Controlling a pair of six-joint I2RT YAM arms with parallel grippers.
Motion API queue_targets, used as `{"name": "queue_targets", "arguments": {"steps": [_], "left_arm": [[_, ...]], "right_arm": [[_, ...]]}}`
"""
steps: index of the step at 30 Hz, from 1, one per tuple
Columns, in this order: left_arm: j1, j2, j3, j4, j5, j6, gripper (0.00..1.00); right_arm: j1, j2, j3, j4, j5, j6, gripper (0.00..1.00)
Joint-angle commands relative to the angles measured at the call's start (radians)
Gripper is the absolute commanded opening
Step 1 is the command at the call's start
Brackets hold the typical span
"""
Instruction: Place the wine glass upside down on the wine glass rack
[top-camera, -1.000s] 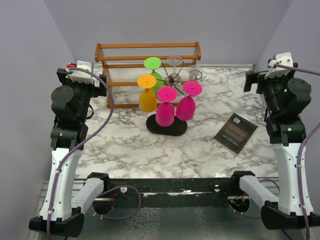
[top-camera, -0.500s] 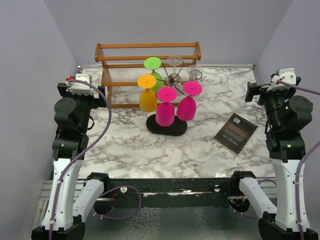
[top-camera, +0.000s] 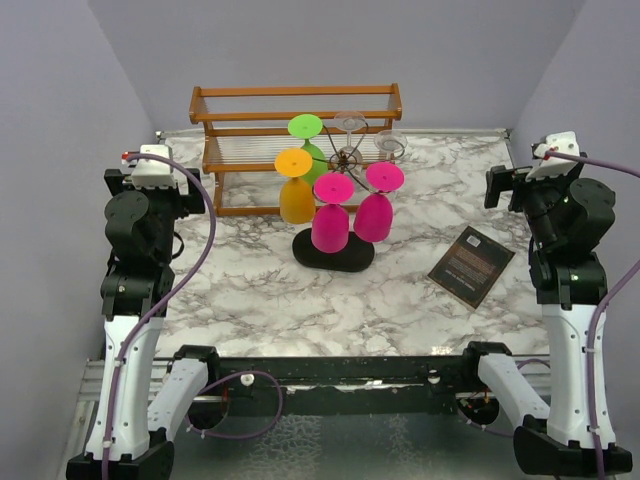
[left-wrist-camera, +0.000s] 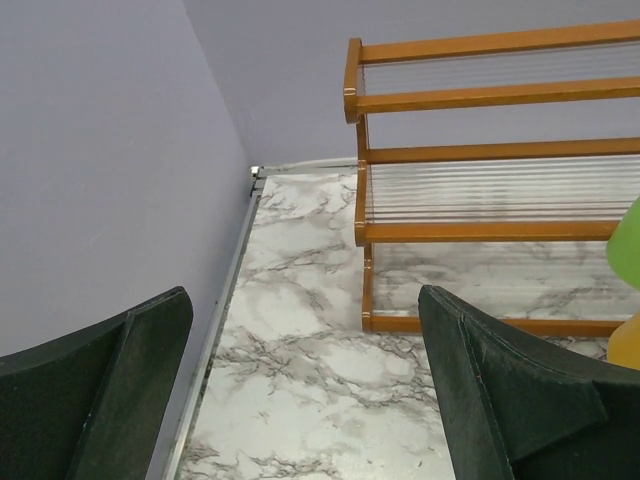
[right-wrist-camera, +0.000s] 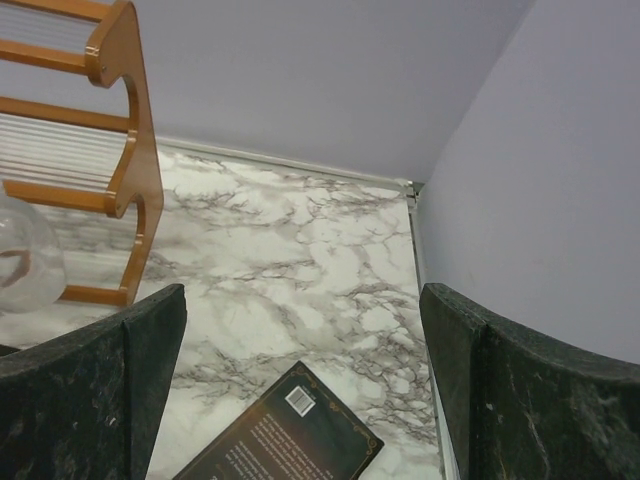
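The wine glass rack (top-camera: 346, 158) stands mid-table on its black oval base (top-camera: 334, 256). Several wine glasses hang on it upside down: an orange one (top-camera: 294, 195), a green one (top-camera: 305, 130), two magenta ones (top-camera: 331, 218) and two clear ones (top-camera: 349, 122). My left gripper (left-wrist-camera: 305, 300) is open and empty, high at the table's left edge, far from the rack. The green glass (left-wrist-camera: 628, 240) and the orange glass (left-wrist-camera: 626, 342) just show at its view's right border. At the right edge my right gripper (right-wrist-camera: 305, 292) is open and empty; a clear glass (right-wrist-camera: 25, 255) shows at its left.
An orange-brown wooden slatted shelf (top-camera: 296, 92) stands behind the rack against the back wall. A dark book (top-camera: 471, 264) lies flat on the marble table (top-camera: 250, 290) at the right, below my right gripper. Grey walls close in both sides.
Both wrists have shifted a little toward the near side and stay at the table's edges. Both grippers stay open. The rack and glasses have not moved.
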Motion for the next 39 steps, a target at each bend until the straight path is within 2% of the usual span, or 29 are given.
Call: {"name": "queue_targets", "arguments": {"steps": [1,39], "left_arm": [[0.011,-0.016,0.007,-0.016,-0.005,-0.001,0.99],[0.009,-0.008,-0.013,-0.026,0.060,-0.020,0.99]], "right_arm": [[-0.007,-0.027,0.034,-0.038,-0.068,0.005,1.00],[-0.021,-0.044,0.000,-0.047,-0.117,0.015,1.00]]}}
